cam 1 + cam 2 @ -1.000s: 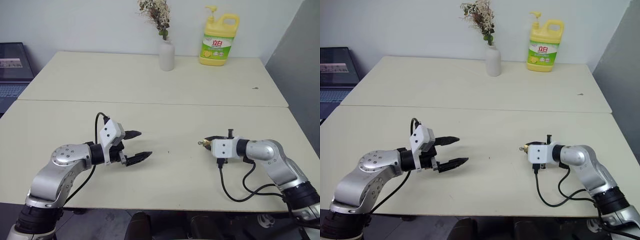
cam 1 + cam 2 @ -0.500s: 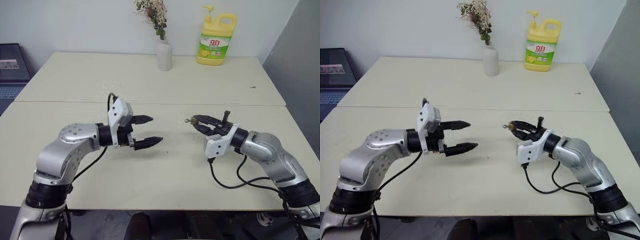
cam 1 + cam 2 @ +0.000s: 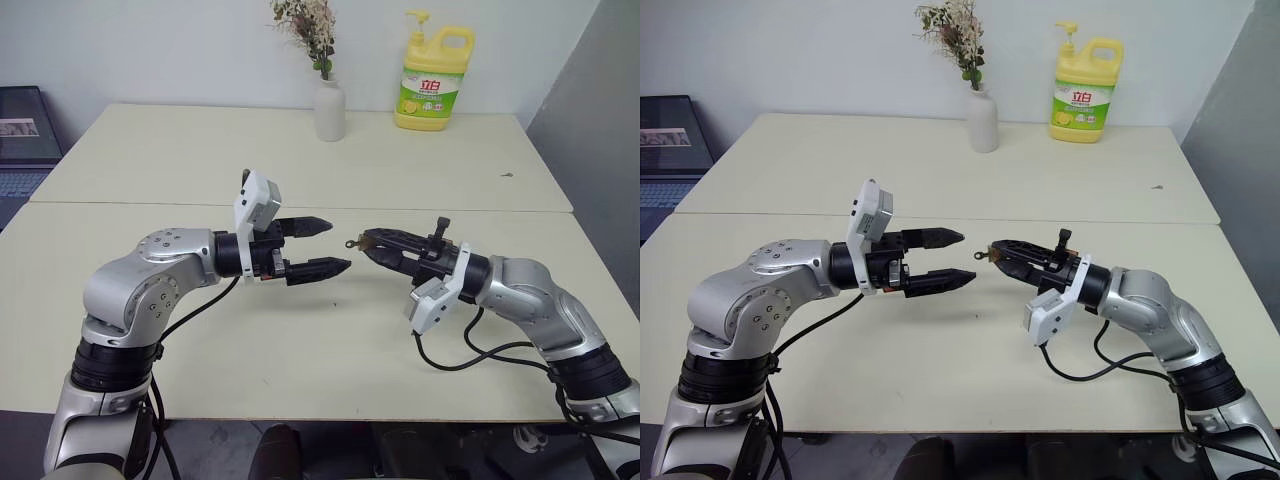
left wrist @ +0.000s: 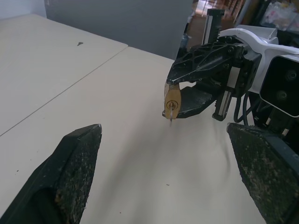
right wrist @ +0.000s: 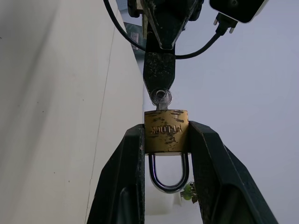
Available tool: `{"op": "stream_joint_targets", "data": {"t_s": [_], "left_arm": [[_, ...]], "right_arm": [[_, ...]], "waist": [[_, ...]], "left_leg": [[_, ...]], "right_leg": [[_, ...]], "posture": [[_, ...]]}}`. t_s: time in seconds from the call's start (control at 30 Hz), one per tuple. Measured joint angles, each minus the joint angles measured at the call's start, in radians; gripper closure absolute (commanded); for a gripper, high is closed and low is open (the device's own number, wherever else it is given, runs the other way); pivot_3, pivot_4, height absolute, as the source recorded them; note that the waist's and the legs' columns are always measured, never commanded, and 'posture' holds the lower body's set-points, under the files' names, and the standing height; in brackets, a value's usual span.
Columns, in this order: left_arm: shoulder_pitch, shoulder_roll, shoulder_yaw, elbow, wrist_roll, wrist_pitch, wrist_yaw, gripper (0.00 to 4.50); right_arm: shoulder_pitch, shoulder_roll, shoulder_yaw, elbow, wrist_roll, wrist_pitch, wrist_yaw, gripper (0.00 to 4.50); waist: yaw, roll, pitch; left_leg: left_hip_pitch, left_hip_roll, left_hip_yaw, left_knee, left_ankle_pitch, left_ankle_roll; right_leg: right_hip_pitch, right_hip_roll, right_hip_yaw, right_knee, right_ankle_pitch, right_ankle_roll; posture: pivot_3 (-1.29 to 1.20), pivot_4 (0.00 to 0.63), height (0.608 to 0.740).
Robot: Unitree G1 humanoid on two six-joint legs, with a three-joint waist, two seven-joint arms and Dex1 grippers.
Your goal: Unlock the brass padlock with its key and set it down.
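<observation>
So the brass padlock [image 5: 166,131] is pinched between the right gripper [image 3: 372,243] fingers, key [image 5: 161,98] already sticking out of it toward the wide-open, empty left gripper [image 3: 325,246] just across, so turning and setting down are still left.

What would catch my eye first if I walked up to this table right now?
The two arms held up over the near table, fingertips almost meeting: the right fingers pinch a tiny brass padlock with a key poking from it, while the left fingers gape wide just opposite. Behind, by the wall, stand a white vase of dried flowers and a yellow detergent bottle.
</observation>
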Motion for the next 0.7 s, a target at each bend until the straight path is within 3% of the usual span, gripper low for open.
{"op": "stream_joint_targets", "data": {"t_s": [0.17, 0.63, 0.7], "left_arm": [[-0.013, -0.007, -0.001, 0.001, -0.001, 0.0, 0.0, 0.0], [-0.024, -0.021, -0.019, 0.026, 0.004, -0.007, -0.029, 4.47], [-0.024, -0.021, -0.024, 0.034, 0.011, -0.015, -0.034, 4.5]], "right_arm": [[-0.012, 0.003, 0.001, 0.005, 0.0, 0.0, 0.0, 3.56], [-0.029, 0.038, 0.021, 0.015, 0.002, 0.002, 0.015, 3.56], [-0.03, 0.04, 0.023, 0.014, 0.003, 0.002, 0.021, 3.56]], "waist": [[0.001, 0.0, 0.0], [0.001, 0.0, 0.0], [0.001, 0.0, 0.0]], "left_leg": [[0.0, 0.0, 0.0, 0.0, 0.0, 0.0], [0.0, 0.0, 0.0, 0.0, 0.0, 0.0], [0.0, 0.0, 0.0, 0.0, 0.0, 0.0]], "right_leg": [[0.0, 0.0, 0.0, 0.0, 0.0, 0.0], [0.0, 0.0, 0.0, 0.0, 0.0, 0.0], [0.0, 0.0, 0.0, 0.0, 0.0, 0.0]], "posture": [[0.0, 0.15, 0.74], [0.0, 0.15, 0.74], [0.0, 0.15, 0.74]]}}
